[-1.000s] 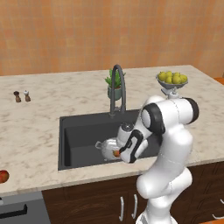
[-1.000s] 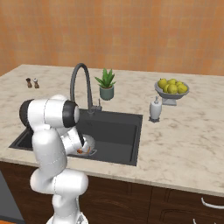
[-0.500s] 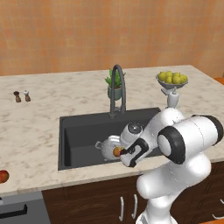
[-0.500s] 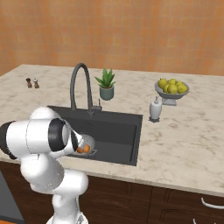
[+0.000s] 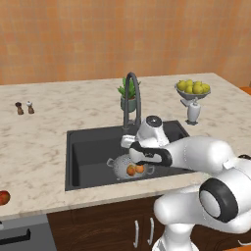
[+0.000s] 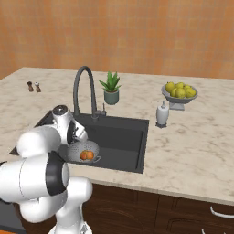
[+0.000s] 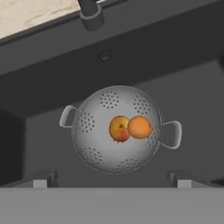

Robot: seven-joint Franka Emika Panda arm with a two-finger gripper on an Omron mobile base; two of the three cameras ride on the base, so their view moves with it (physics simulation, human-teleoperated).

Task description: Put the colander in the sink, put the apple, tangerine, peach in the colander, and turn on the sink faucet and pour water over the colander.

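At the far left edge of the marbled surface [image 5: 44, 127], close to its front lip, the apple [image 5: 4, 197] sits alone, well apart from the sink [image 5: 90, 147]. Further back on the left stand two small shakers [image 5: 24, 108], side by side. The sink is sunk into the middle of the surface, and the colander [image 7: 117, 134] rests upright on its dark floor, toward the front of the basin. Inside the colander lie two fruits touching each other: in the hand view the peach [image 7: 119, 129] is on the left, showing a reddish blush, and the tangerine [image 7: 140, 127] is pressed against its right side. The end effector [image 7: 113, 180] hangs above the colander with its fingertips [image 7: 43, 180] spread wide apart and nothing between them. Behind the basin rises the sink faucet [image 5: 131, 98], its arched spout reaching over the sink, with a potted plant [image 6: 111, 87] just behind it. To the right of the sink stands a white soap dispenser [image 6: 162, 114], and beyond it, near the right end of the surface, a bowl of yellow fruit [image 6: 179, 91].
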